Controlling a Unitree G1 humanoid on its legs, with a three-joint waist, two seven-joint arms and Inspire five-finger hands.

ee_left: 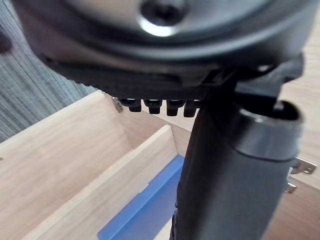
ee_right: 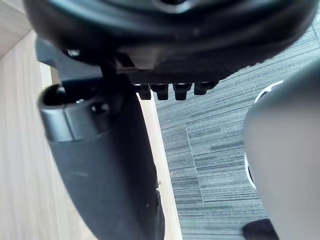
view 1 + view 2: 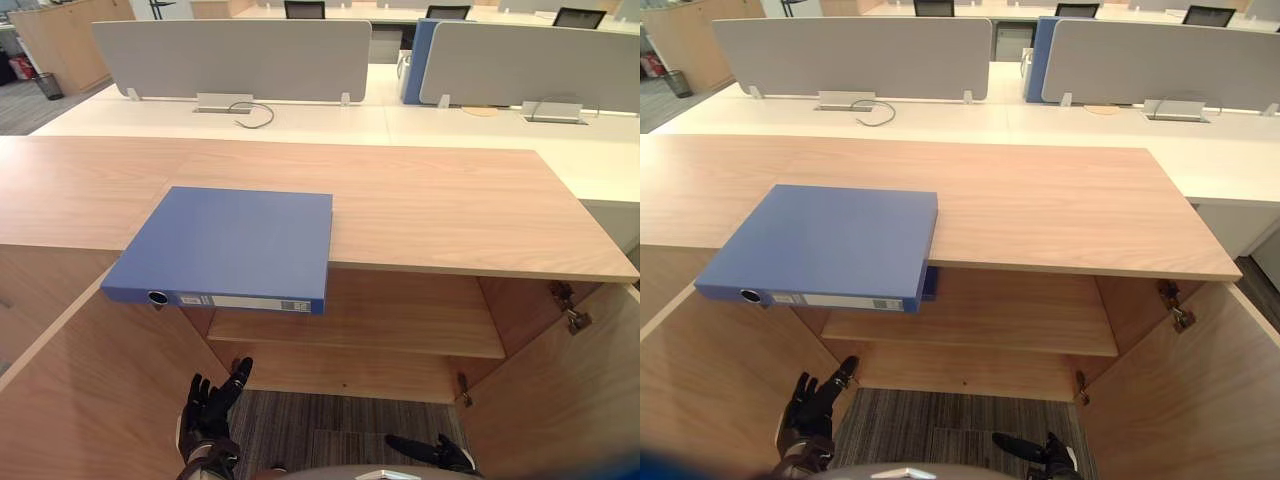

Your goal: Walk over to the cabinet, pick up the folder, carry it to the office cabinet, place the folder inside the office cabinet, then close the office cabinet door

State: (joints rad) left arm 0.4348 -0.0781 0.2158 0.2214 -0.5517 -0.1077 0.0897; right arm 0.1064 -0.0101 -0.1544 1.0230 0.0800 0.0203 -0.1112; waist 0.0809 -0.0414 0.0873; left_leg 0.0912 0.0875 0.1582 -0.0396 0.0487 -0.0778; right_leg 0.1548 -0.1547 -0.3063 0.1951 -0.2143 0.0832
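Here, with left hand point(image 3: 207, 408) and right hand point(image 3: 438, 454) both relaxed and empty, the folder point(image 3: 225, 245) overhangs the front edge of the cabinet top point(image 3: 430, 200); an upward nudge could topple it.

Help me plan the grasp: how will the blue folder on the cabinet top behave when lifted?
Probably stiff: the folder lies flat and its front edge overhangs the cabinet top without sagging. Its thick spine suggests some weight if full, though the contents are hidden. The smooth cover may be slippery; the overhang should allow a grip.
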